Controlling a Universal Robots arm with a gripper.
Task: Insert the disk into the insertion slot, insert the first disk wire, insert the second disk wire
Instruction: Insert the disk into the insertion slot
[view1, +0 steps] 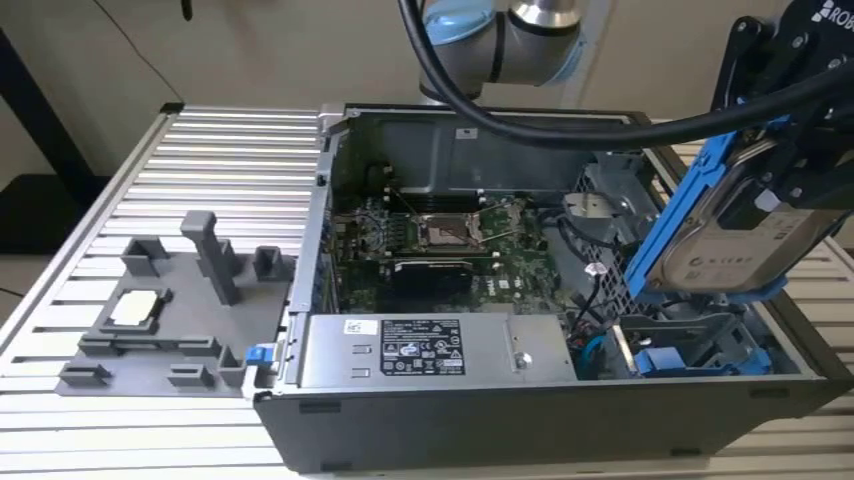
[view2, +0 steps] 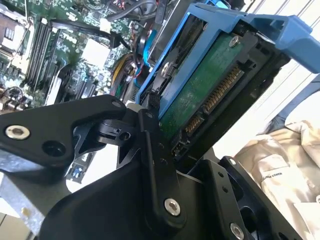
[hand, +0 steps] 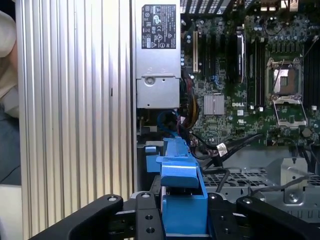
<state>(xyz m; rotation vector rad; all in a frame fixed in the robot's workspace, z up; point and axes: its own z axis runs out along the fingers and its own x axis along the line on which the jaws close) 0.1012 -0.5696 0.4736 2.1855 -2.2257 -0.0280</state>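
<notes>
My gripper (view1: 781, 185) is shut on the disk (view1: 738, 243), a silver-grey drive with a white label in a bright blue caddy. I hold it upright, above the open computer case at the exterior view's right. Just below it is the insertion slot (view1: 683, 352), a grey metal bay with blue plastic rails; the disk is clear of it. In the second wrist view the disk's green circuit board (view2: 199, 97) and its connector face the camera, with a black finger (view2: 150, 135) pressed on the caddy's edge. The first wrist view shows the caddy (hand: 181, 197) between the fingers (hand: 144, 216).
A grey labelled power-supply box (view1: 411, 350) lies along the case's front. Behind it is the motherboard (view1: 441, 240). Blue and black cables (view1: 594, 345) hang beside the bay. A grey fixture tray (view1: 174, 310) rests on the ribbed aluminium table (view1: 200, 150) at the exterior view's left.
</notes>
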